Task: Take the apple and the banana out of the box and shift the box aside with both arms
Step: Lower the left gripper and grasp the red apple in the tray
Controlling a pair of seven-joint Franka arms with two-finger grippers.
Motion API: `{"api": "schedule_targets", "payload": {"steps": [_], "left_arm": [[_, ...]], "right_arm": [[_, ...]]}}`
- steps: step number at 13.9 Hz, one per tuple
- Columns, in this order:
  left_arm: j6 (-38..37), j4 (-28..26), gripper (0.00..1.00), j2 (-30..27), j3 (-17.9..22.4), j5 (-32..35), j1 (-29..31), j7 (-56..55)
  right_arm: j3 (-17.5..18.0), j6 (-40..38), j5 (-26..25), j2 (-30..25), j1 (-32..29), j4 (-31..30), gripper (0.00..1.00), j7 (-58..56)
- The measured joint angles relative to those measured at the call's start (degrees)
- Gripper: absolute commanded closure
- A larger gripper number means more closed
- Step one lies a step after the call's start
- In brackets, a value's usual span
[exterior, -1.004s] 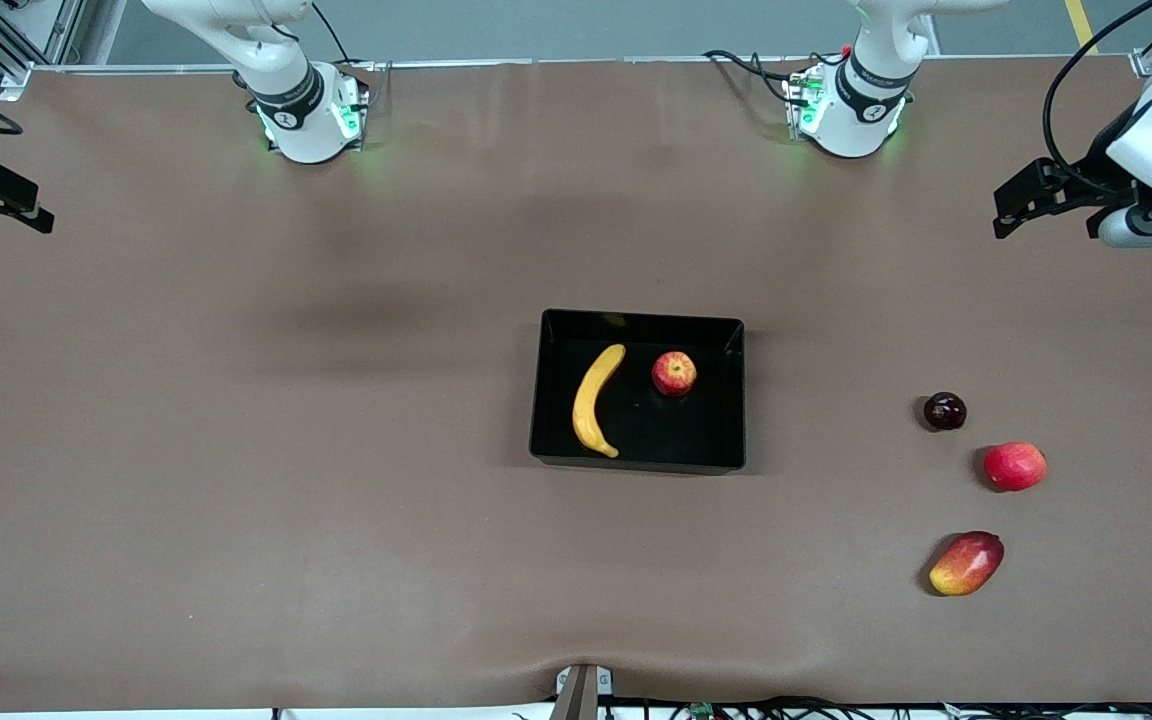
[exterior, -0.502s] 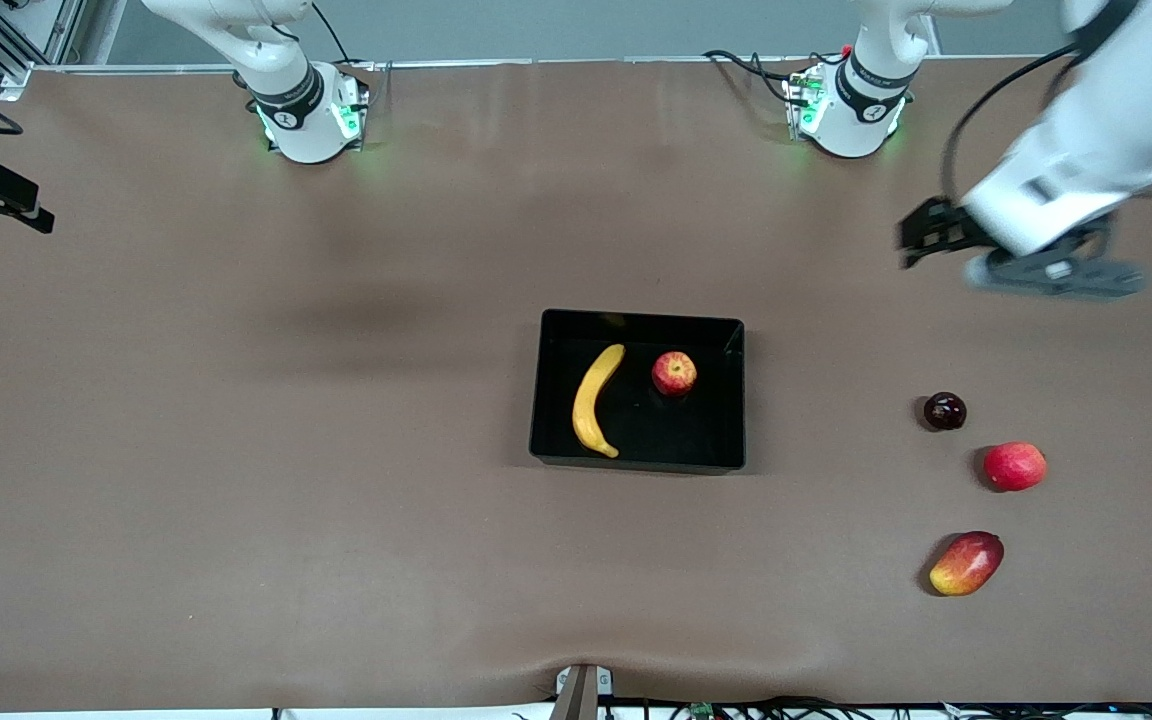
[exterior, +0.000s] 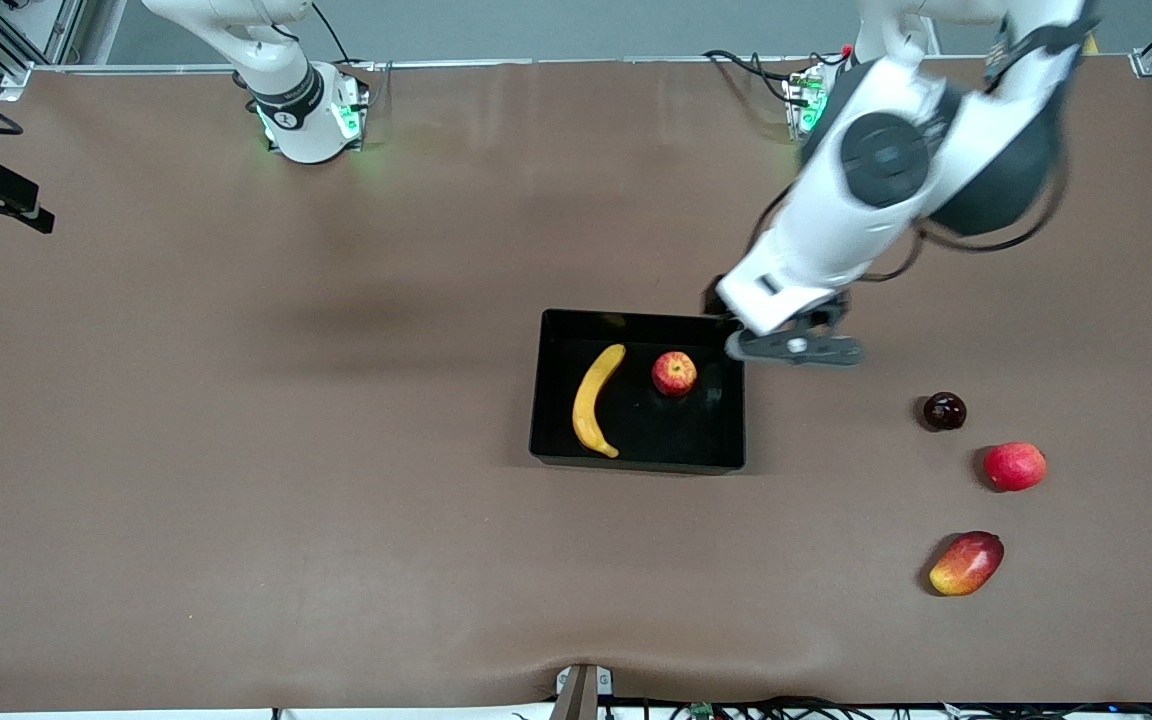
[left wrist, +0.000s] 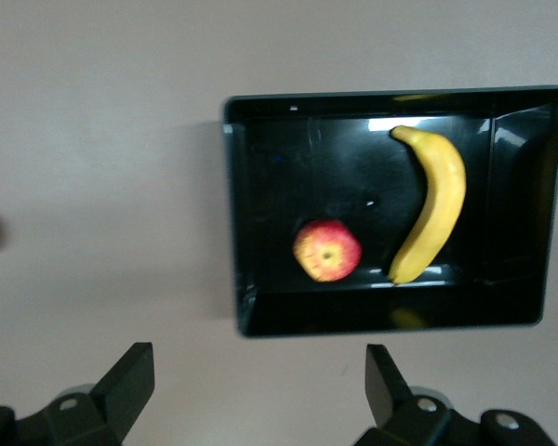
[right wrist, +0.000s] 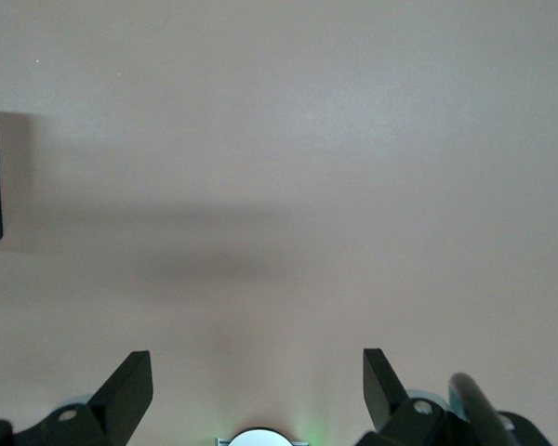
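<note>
A: Front view, counting: how many fruits are lying on the counter [exterior: 236, 450]?
B: Five. One banana [exterior: 596, 398] and one apple [exterior: 674, 373] are lying in the single black box [exterior: 636, 463]. One dark plum [exterior: 944, 411], one red fruit [exterior: 1015, 466] and one mango [exterior: 967, 563] are sitting toward the left arm's end.
A: And the two tools?
B: The left tool [left wrist: 260, 395] is hanging over the box's corner nearest the left arm's base, fingers [left wrist: 123, 381] spread, holding nothing. The right tool [right wrist: 258, 390] is waiting over bare counter, spread too.
</note>
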Motion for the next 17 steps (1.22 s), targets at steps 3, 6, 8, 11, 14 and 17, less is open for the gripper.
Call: {"api": "schedule_targets", "payload": {"steps": [3, 6, 8, 11, 14, 17], "left_arm": [[4.57, -0.05, 0.0, 4.93, -0.01, 2.18, -3.91, -6.27], [9.83, -1.08, 0.0, 8.83, -0.01, 2.52, -5.74, -8.97], [13.0, -4.0, 0.0, 9.86, 0.19, 3.0, -5.56, -9.0], [17.6, -8.8, 0.0, 10.21, 0.51, 4.83, -4.83, -9.57], [20.53, -10.75, 0.0, 11.6, 0.56, 4.87, -4.76, -11.94], [23.09, -11.1, 0.0, 14.08, 0.41, 4.92, -5.0, -14.66]], "right_arm": [[0.0, 0.0, 0.0, 0.0, 0.0, 0.0, 0.0, 0.0], [0.0, 0.0, 0.0, 0.0, 0.0, 0.0, 0.0, 0.0], [0.0, 0.0, 0.0, 0.0, 0.0, 0.0, 0.0, 0.0], [-0.05, 0.0, 0.0, 0.0, -0.02, 0.0, 0.0, 0.0], [-0.05, 0.0, 0.0, 0.0, -0.02, 0.0, 0.0, 0.0], [-0.05, 0.0, 0.0, 0.0, -0.02, 0.0, 0.0, 0.0]]}}
